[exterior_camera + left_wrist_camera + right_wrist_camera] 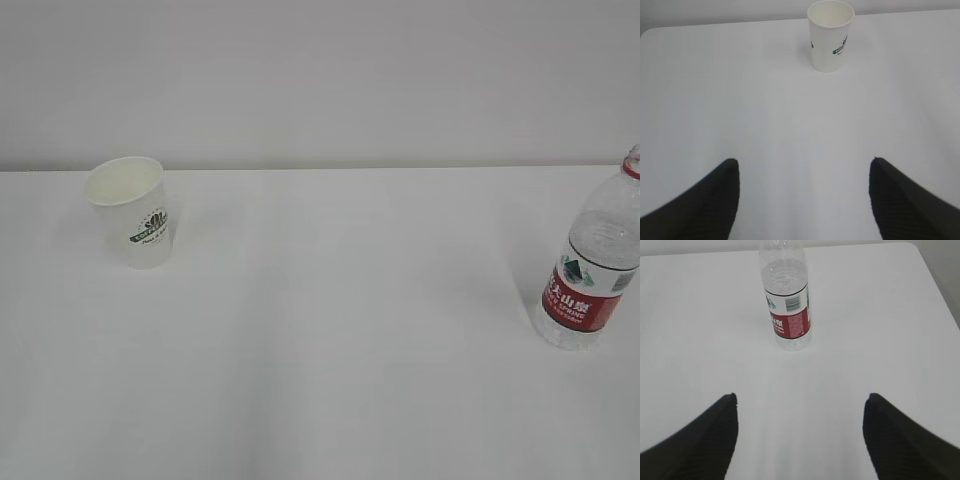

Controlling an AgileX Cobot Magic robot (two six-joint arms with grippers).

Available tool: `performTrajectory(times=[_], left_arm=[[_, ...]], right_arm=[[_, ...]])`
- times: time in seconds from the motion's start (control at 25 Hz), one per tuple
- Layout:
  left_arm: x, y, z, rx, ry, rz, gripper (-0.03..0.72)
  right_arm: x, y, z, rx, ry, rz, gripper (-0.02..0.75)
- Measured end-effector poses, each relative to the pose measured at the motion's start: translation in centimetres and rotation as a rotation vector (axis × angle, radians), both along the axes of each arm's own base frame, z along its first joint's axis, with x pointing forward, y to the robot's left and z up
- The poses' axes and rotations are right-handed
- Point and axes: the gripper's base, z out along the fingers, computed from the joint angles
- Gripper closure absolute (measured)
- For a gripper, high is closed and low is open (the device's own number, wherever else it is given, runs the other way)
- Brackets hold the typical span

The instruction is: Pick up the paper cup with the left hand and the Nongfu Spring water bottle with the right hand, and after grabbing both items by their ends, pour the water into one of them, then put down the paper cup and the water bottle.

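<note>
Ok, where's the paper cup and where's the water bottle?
paper cup (135, 212), exterior view, on its side wall near the green logo.
Nongfu Spring water bottle (788, 325), right wrist view, on its red label.

The paper cup (130, 210) stands upright on the table (330, 330) at the frame's upper left, well apart from the Nongfu Spring water bottle (592, 270) upright at the right edge.

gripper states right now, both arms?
Left gripper: open, empty, short of the paper cup.
Right gripper: open, empty, short of the water bottle.
</note>
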Motion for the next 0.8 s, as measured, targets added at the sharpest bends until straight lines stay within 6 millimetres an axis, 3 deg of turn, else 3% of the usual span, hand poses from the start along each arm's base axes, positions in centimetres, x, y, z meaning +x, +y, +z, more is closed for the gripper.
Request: performTrajectory(times=[0.8], left_arm=[[0.00, 0.00, 0.00, 0.000, 0.000, 0.000, 0.109]], right_arm=[[0.00, 0.00, 0.00, 0.000, 0.000, 0.000, 0.151]])
